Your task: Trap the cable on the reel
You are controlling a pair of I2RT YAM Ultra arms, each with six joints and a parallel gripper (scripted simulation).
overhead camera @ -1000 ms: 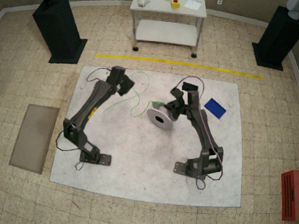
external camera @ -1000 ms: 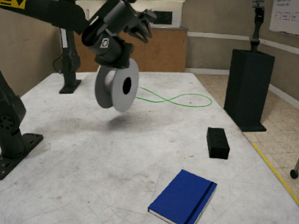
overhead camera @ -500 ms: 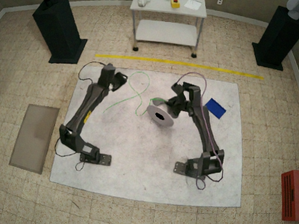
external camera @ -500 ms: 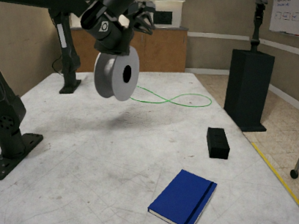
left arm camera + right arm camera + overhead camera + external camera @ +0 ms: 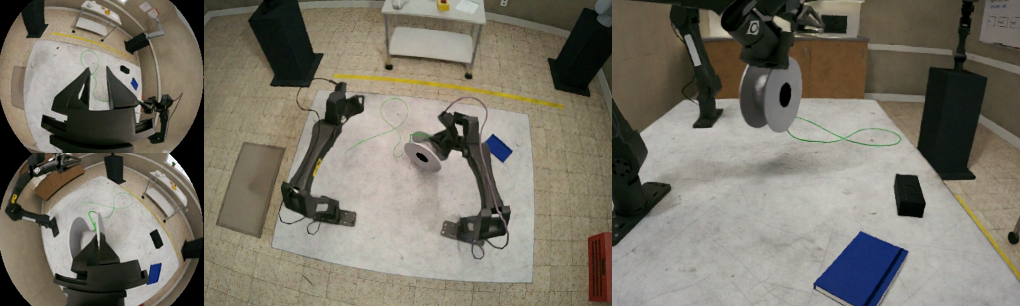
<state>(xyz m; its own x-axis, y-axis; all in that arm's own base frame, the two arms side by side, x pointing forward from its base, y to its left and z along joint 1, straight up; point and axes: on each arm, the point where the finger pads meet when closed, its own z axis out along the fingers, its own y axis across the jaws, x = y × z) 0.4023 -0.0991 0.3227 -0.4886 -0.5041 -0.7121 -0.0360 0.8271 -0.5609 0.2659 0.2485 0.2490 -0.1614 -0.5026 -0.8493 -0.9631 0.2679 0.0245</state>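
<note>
The grey reel (image 5: 422, 156) (image 5: 769, 95) (image 5: 82, 234) hangs high above the white table, tilted. My right gripper (image 5: 439, 145) (image 5: 767, 57) (image 5: 99, 235) is shut on its flange. The green cable (image 5: 847, 139) (image 5: 95, 220) comes out from under the left finger at the reel and runs down to the table, where it lies in a figure-eight loop; it also shows in the left wrist view (image 5: 88, 53). My left gripper (image 5: 354, 102) (image 5: 97, 68) is open a little and empty. It is held up at the far left side, well away from the reel and cable.
A blue notebook (image 5: 499, 148) (image 5: 862, 272) and a small black block (image 5: 909, 195) lie on the table (image 5: 404, 240) on the right arm's side. Black pedestals (image 5: 284, 40) (image 5: 581, 52) and a white cart (image 5: 434, 25) stand beyond the table. A red crate (image 5: 600, 267) is on the floor.
</note>
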